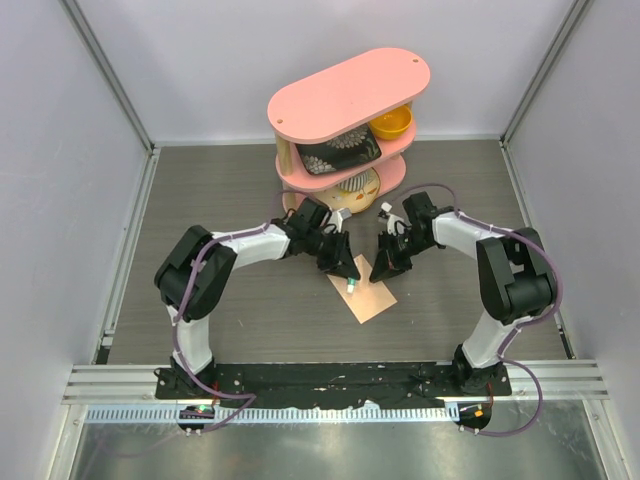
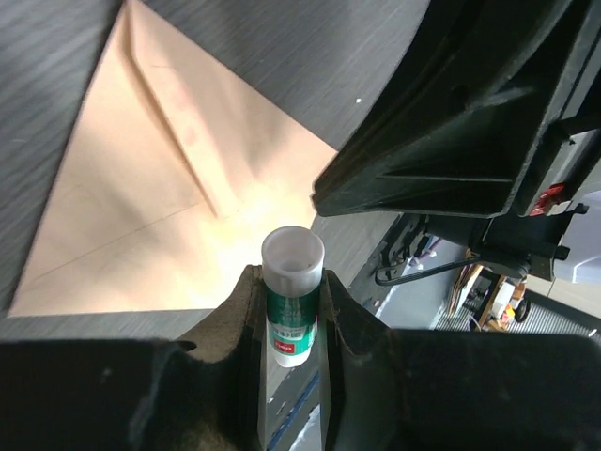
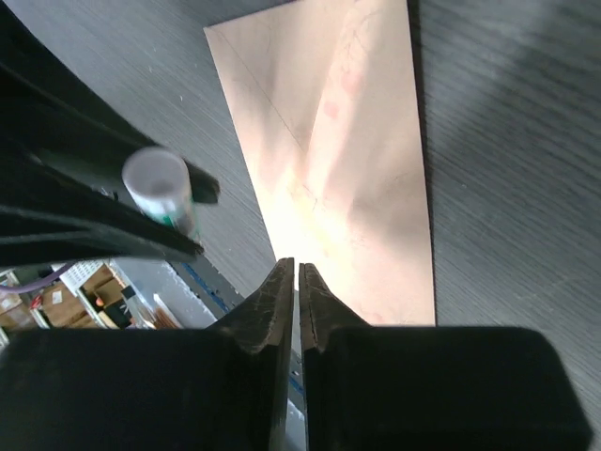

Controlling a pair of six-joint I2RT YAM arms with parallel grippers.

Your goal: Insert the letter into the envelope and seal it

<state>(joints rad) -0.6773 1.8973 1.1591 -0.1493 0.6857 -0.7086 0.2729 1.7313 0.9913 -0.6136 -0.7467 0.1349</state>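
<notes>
dark grey wood-grain table inside pale walls. left gripper is clamped on a glue stick, a finger on each side of its green label, the white round end reaching past the fingertips. it hangs over the envelope; whether the stick touches the paper, i cannot tell. right gripper has its jaws pressed together with only a hairline gap and nothing seen between them, poised over the envelope's edge, facing the left one close by. the envelope, peach-tan, lies flat on the table between the two grippers, turned at an angle to the table's edges, with diagonal crease lines showing on its upper face. beyond, at the far side, stands a pink tiered shelf holding a yellow bowl and a dark patterned dish.
</notes>
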